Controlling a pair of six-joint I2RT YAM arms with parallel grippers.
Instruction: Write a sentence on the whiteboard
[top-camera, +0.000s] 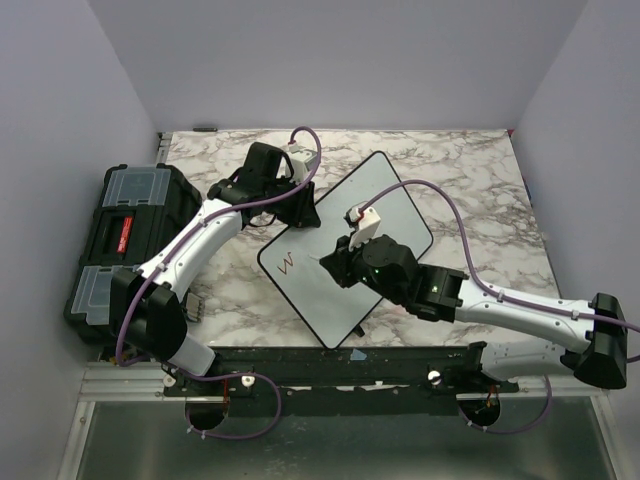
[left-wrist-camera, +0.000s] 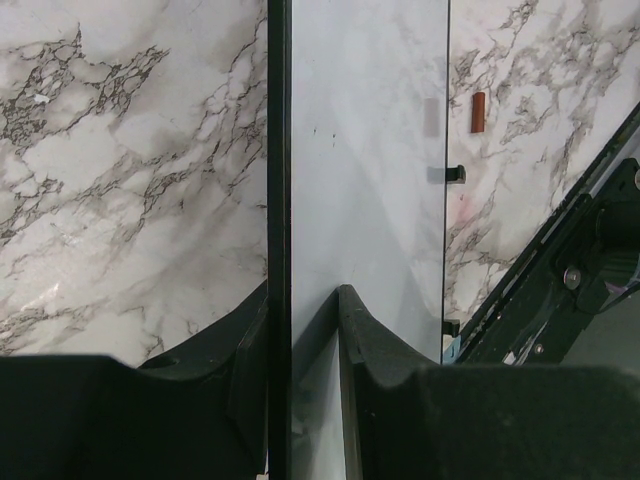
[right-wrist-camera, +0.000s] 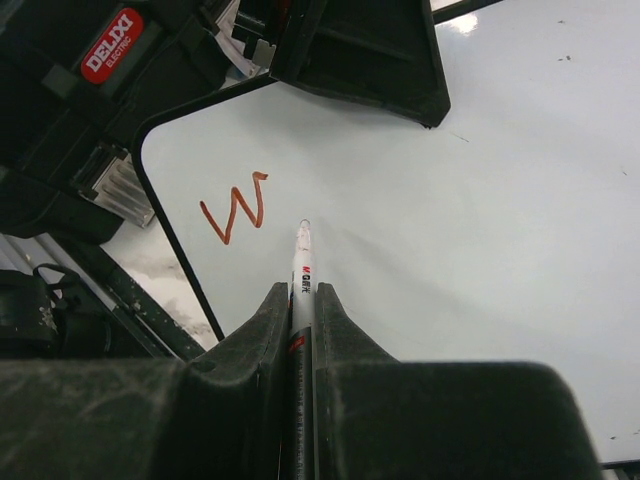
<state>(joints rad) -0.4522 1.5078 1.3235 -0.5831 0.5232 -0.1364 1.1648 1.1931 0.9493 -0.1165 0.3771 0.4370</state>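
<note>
On the whiteboard (top-camera: 395, 205), your right gripper (right-wrist-camera: 301, 292) pinches a marker (right-wrist-camera: 303, 250), its tip just right of a red W (right-wrist-camera: 236, 207). Your left gripper (left-wrist-camera: 303, 295) clamps the board's far-left rim between its fingers.

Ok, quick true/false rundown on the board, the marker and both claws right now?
The right claw holds a marker. True.
The whiteboard bears a full line of words. False: only a red "W" is written.
The left claw clamps the whiteboard's rim. True.
The marker's tip sits on the "W". False: it is just beside it, apart.
The toolbox lies by the right arm. False: it lies by the left arm.
</note>
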